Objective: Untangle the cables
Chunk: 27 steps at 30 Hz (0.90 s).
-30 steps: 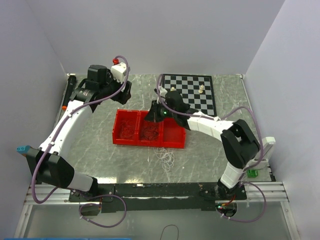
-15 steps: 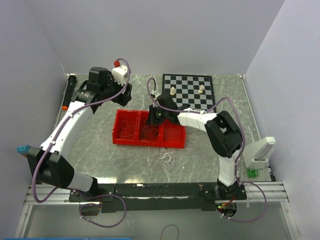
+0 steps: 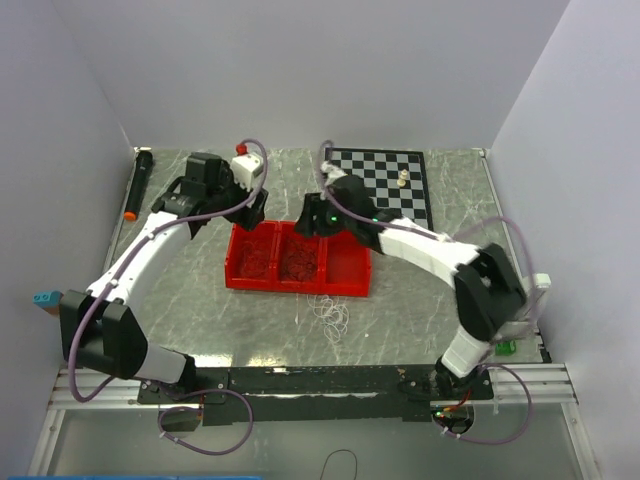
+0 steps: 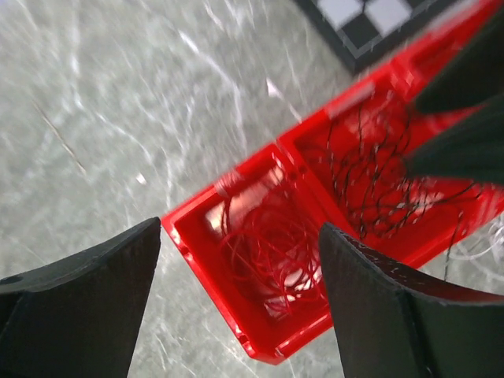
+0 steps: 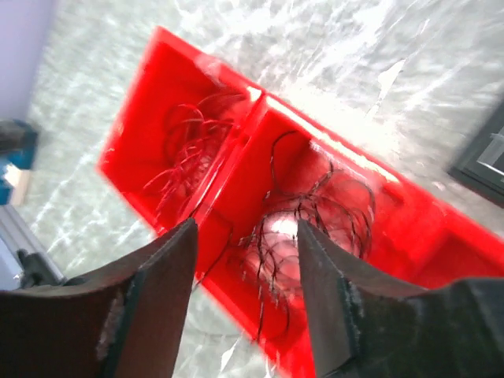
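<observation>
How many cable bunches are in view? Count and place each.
3. The red bunch lies in the red tray's left compartment, the black bunch in its middle compartment, the white bunch on the table in front of the tray. More may lie hidden.

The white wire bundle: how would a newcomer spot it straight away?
Find the red tray in the middle of the grey marbled table. Just in front of its near wall, on the tabletop, lies the white wire bundle. Unlike the red bundle and the black bundle inside the tray's compartments, it is pale and lies outside.
</observation>
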Available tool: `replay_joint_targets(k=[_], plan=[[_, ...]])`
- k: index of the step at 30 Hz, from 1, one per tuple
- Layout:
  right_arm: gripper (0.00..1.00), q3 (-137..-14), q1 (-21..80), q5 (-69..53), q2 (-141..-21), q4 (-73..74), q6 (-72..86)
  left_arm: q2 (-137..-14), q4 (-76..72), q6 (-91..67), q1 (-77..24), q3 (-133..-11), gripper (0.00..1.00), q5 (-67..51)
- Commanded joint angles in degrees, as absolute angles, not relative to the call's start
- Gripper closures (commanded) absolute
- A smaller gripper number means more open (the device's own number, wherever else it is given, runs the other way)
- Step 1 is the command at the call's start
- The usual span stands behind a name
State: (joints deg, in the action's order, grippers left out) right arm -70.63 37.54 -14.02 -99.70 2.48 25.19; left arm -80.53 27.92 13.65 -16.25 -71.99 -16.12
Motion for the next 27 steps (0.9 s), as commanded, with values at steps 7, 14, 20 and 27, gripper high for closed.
replay_joint_targets(k=[7, 14, 20, 27], plan=[[0.32, -48.2, 34.7, -7.5, -66.3, 3.9, 26.5, -81.5, 26.1, 16.3, -15.6, -72.2, 0.15, -15.6], [0.33, -32.6, 38.0, -12.4, -50.8, 15.9, 31.5, -73.4, 34.7, 27.2, -15.6, -71.9, 0.12, -22.2], [0.32, -30.7, 41.7, -16.4, -49.6, 19.3, 33.3, -66.4, 42.4, 39.1, -20.8, -69.5, 0.12, -33.6], [0.47, -31.6, 43.4, -16.0, -57.2, 16.4, 34.6, -68.5, 36.5, 34.8, -35.5, -65.0, 0.12, -33.2]])
